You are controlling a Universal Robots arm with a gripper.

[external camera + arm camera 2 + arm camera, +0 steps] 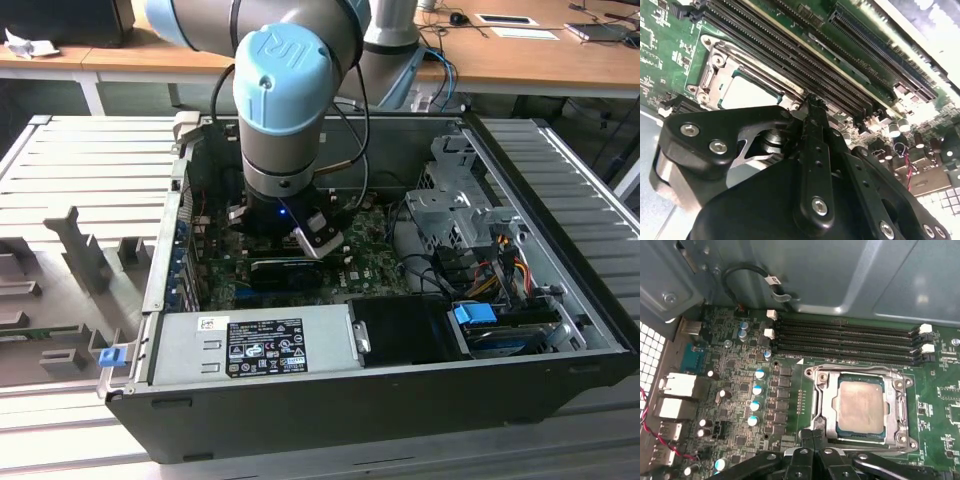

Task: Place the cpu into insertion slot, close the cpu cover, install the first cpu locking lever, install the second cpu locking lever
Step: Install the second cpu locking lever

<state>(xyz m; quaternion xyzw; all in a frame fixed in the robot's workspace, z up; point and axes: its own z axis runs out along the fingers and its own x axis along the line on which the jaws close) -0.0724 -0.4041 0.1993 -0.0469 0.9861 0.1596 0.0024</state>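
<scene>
The pale silver cpu (860, 405) lies flat in the insertion slot (824, 410), the cpu cover (902, 407) closed around it.

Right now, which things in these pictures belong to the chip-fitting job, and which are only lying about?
Belongs to the job:
- chip, sitting in its socket
- metal cover frame, lying down around the chip
- gripper, fingers together at the socket's edge

Just there:
- long black memory slots
- power supply box
- blue clip

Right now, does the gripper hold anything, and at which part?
Nothing is held. The gripper is shut and empty beside the socket; the chip already sits under its cover.
</scene>
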